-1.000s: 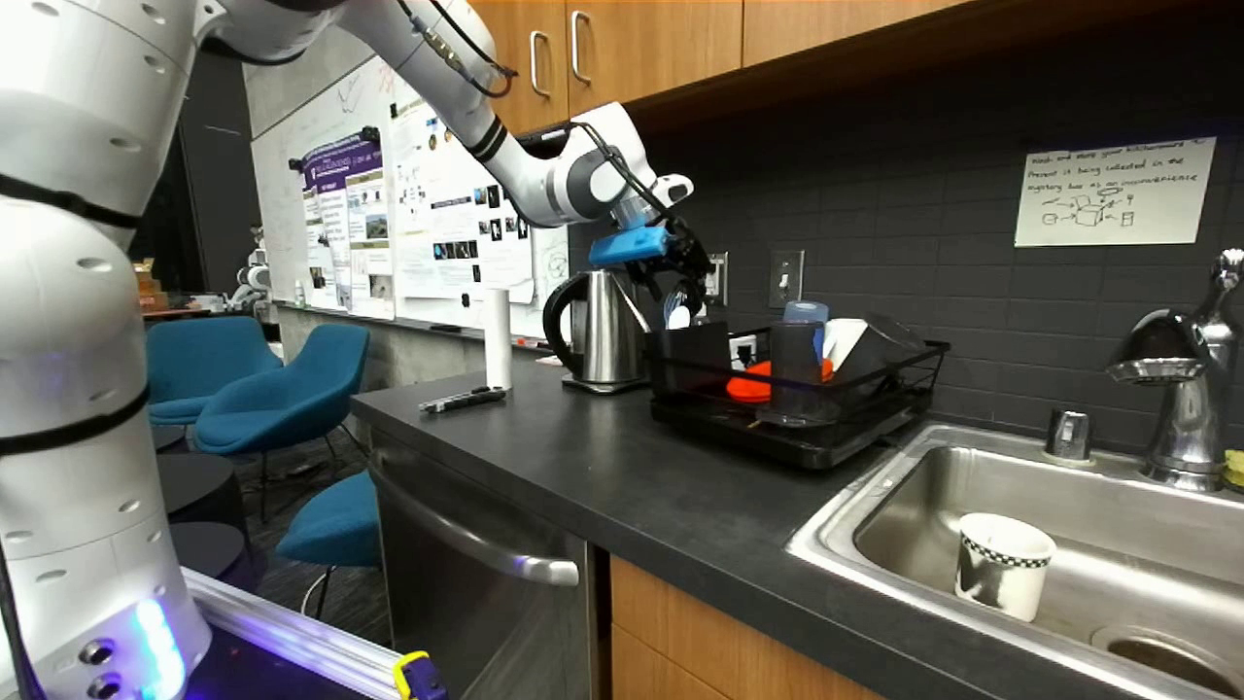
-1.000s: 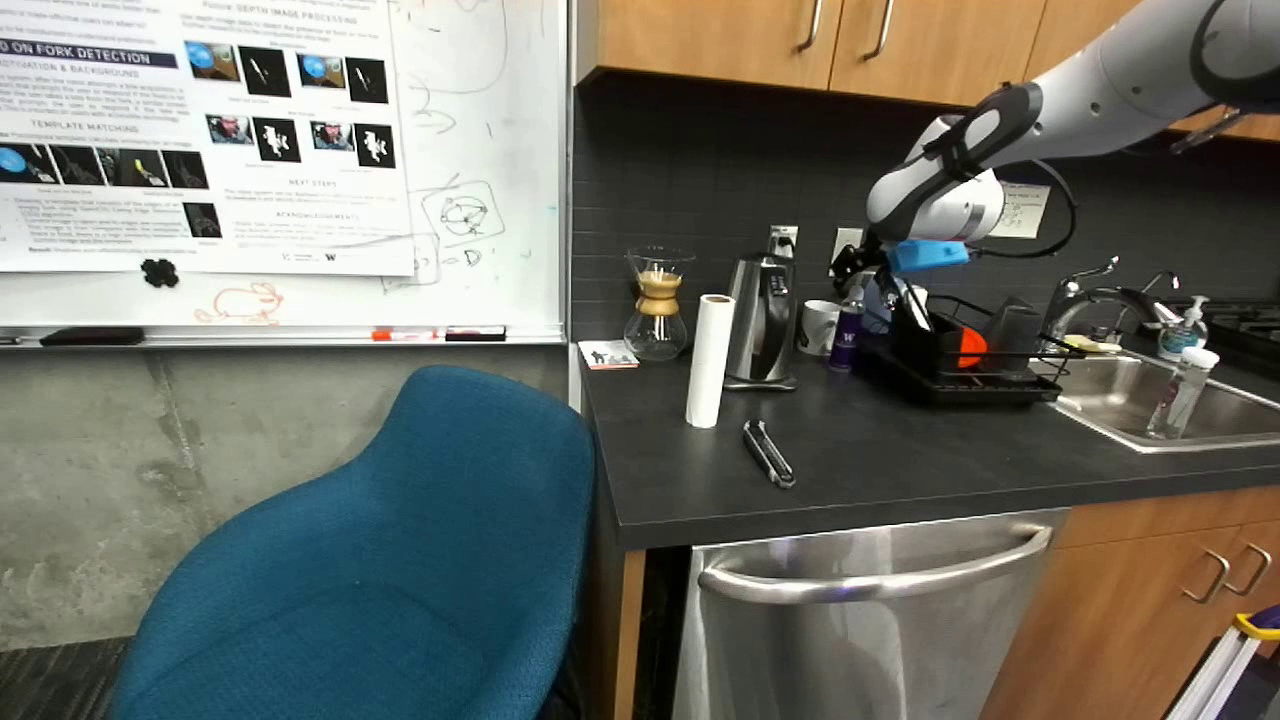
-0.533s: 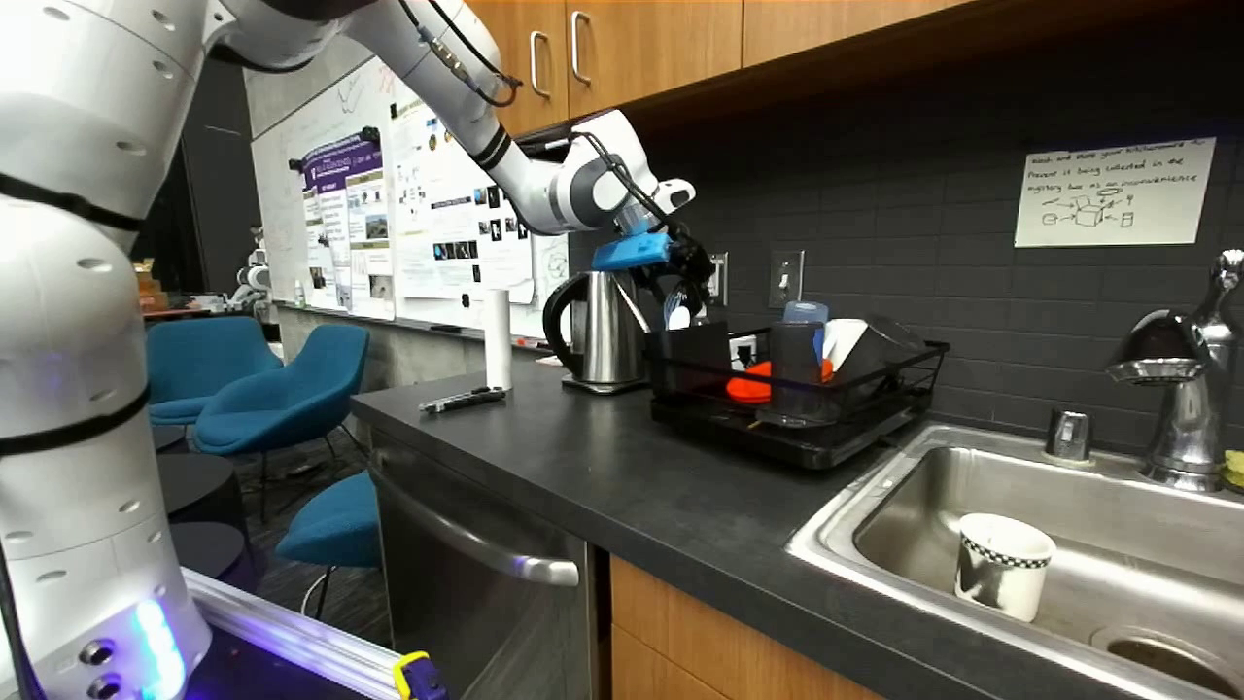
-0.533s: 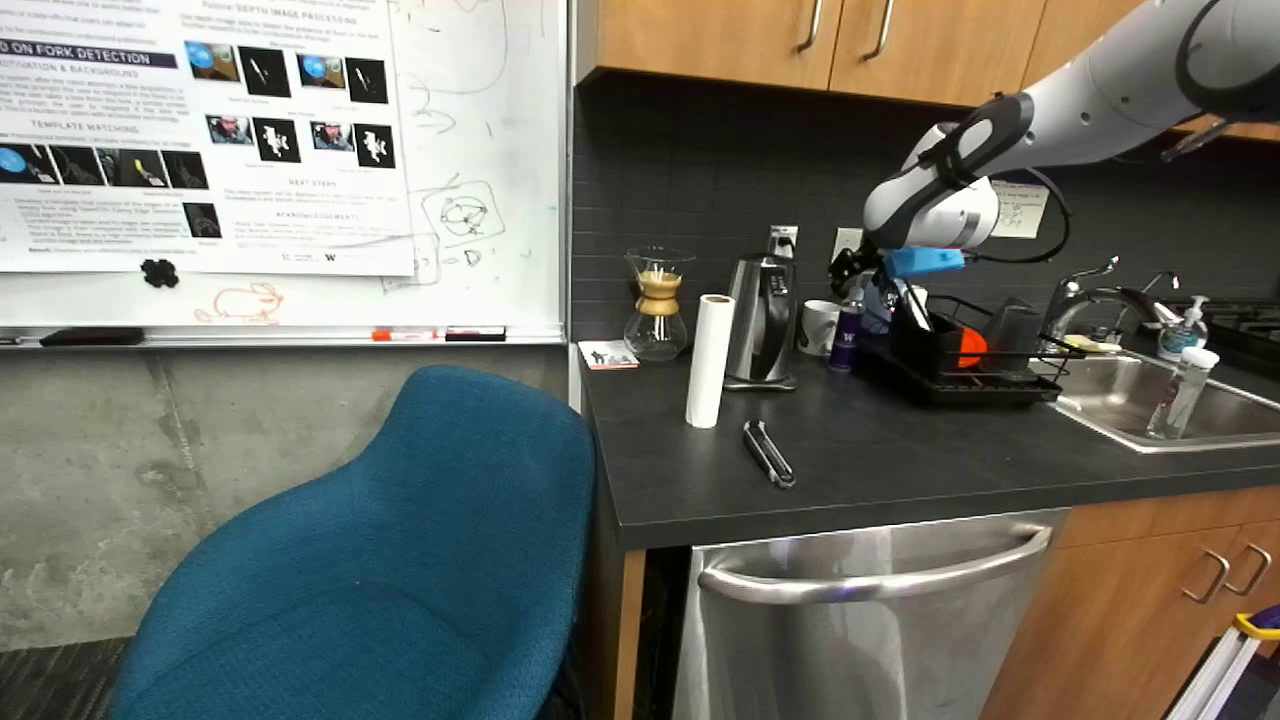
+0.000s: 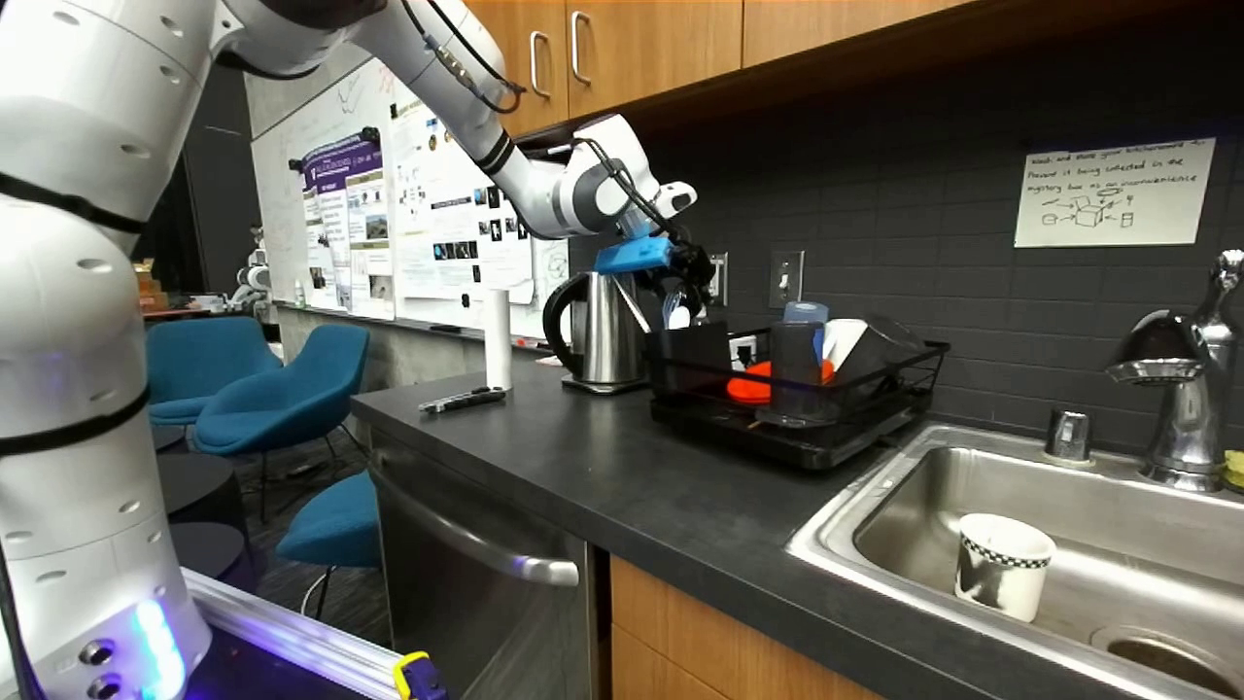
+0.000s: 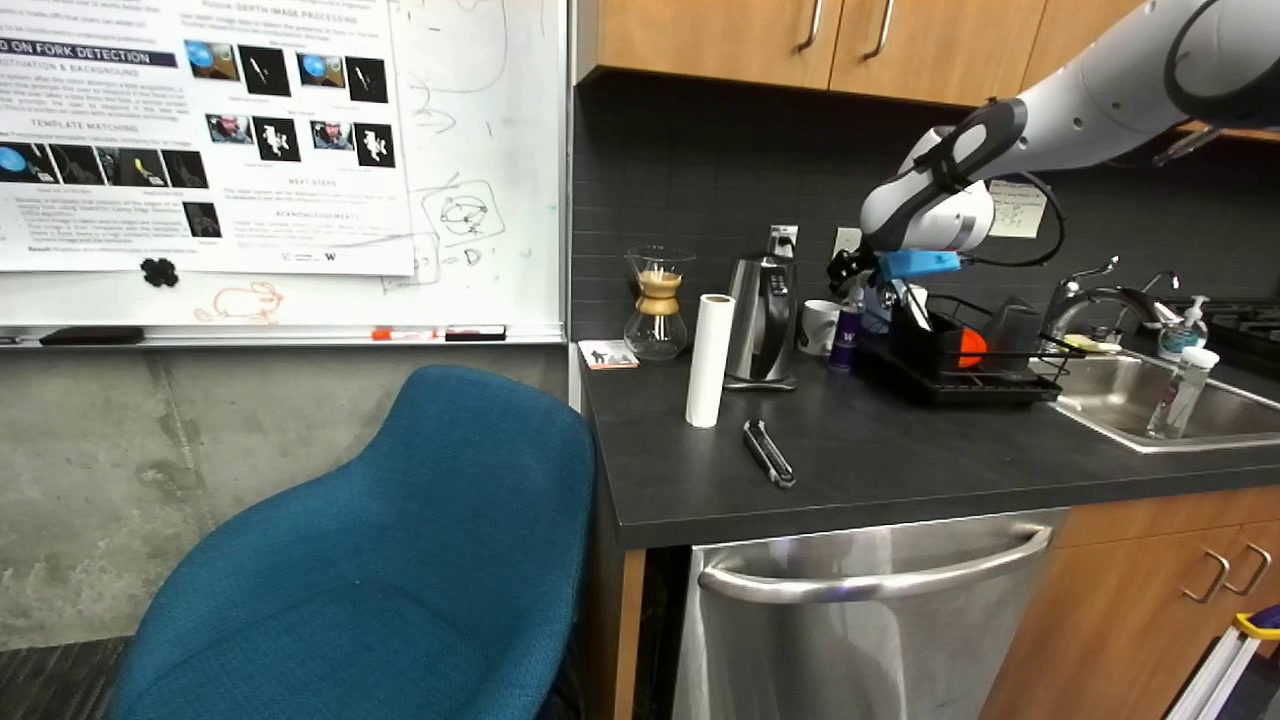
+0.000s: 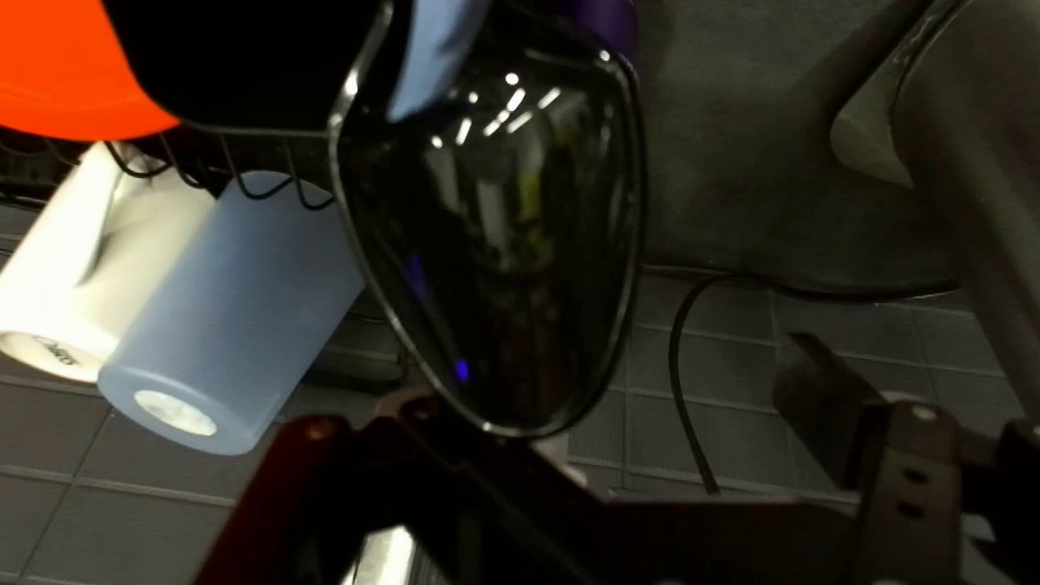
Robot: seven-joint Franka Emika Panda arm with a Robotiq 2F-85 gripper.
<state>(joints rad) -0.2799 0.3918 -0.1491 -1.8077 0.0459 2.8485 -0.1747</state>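
Observation:
My gripper (image 7: pixel 642 390) is open, with wall tiles and a dark cable showing through its gap. A shiny, dark-reflecting utensil head (image 7: pixel 496 244) fills the middle of the wrist view and hides part of the left finger; whether they touch I cannot tell. The right finger (image 7: pixel 829 406) stands apart from it. In an exterior view, the gripper (image 5: pixel 686 290) hangs close above the utensils (image 5: pixel 677 313) in the black holder (image 5: pixel 688 352) of the dish rack (image 5: pixel 777 437). In another exterior picture, the gripper (image 6: pixel 850 266) is behind the holder, its fingers too small to read.
A steel kettle (image 5: pixel 610 331) stands beside the rack, with a purple bottle (image 6: pixel 846 335) and a white mug (image 6: pixel 818 328) near it. The rack holds a bluish cup (image 7: pixel 236 317) and an orange item (image 7: pixel 73 73). The tiled wall (image 5: pixel 904 292) is close behind.
My gripper has sunk slightly, drifting a little right in an exterior view and a little left in the opposite picture. The utensils, rack and kettle have stayed in place.

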